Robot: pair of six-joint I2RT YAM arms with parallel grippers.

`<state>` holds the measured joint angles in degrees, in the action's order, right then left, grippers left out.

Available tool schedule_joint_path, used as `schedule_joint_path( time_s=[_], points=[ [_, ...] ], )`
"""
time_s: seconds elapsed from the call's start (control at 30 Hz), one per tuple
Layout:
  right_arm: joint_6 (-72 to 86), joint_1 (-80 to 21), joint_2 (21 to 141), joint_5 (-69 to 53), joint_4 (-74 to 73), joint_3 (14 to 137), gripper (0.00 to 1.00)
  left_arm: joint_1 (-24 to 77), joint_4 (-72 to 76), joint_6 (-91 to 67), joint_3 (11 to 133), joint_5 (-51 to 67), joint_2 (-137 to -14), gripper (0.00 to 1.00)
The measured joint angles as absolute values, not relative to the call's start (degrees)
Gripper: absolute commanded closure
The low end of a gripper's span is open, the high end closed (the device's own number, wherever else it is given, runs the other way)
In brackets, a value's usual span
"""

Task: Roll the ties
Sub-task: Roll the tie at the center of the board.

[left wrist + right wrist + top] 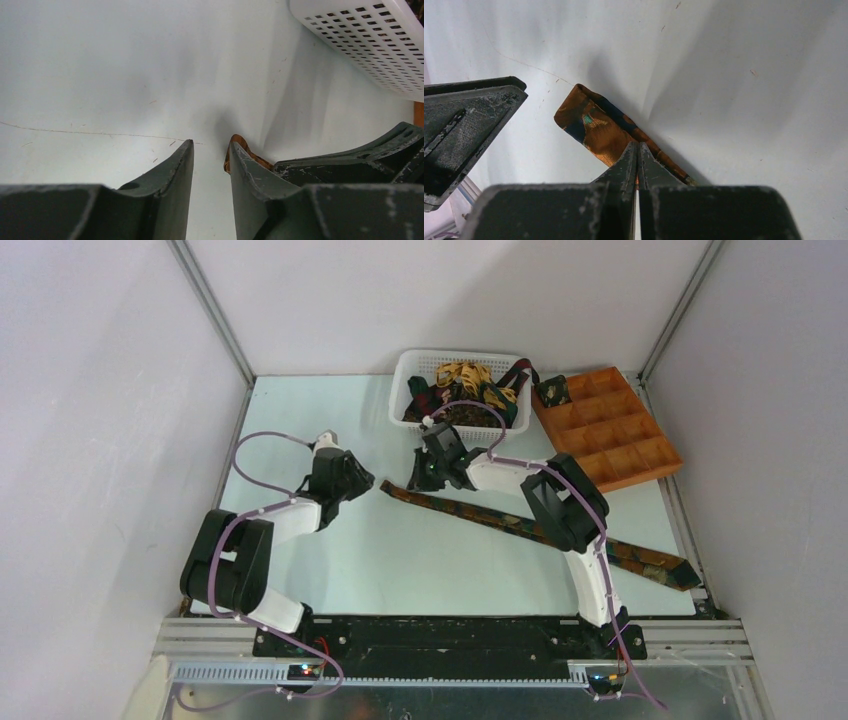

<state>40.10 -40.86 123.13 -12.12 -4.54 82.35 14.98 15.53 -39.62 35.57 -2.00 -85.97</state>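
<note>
A long dark green, brown and orange patterned tie (pixel 530 525) lies flat and diagonal across the table, its narrow end at the left. My right gripper (pixel 420 478) is shut on that narrow end; in the right wrist view (pixel 637 145) the closed tips pinch the orange fabric (pixel 594 122), whose end is folded over. My left gripper (pixel 364 483) is open and empty just left of the tie end. In the left wrist view (pixel 211 145) the tie tip (pixel 239 142) peeks out behind the right finger. Several more ties (pixel 465 390) lie in the white basket.
The white plastic basket (pixel 405 375) stands at the back centre. The orange-brown compartment tray (pixel 625 440) is at the back right, with one rolled dark tie (pixel 552 392) in its far-left compartment. Walls close in on both sides.
</note>
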Motion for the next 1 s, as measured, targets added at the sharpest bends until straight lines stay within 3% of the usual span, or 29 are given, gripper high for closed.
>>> schedule_joint_path(
  time_s=[0.27,1.0],
  points=[
    [40.12,-41.56,123.55,-12.14,-4.56,82.35,1.00,15.00,13.93,-40.07,35.57,-3.86,-86.13,0.73],
    [38.98,-44.42,118.06,-9.04,-5.98,81.71,1.00,15.00,13.34,-40.03,36.23,-1.93,-90.08,0.80]
  ],
)
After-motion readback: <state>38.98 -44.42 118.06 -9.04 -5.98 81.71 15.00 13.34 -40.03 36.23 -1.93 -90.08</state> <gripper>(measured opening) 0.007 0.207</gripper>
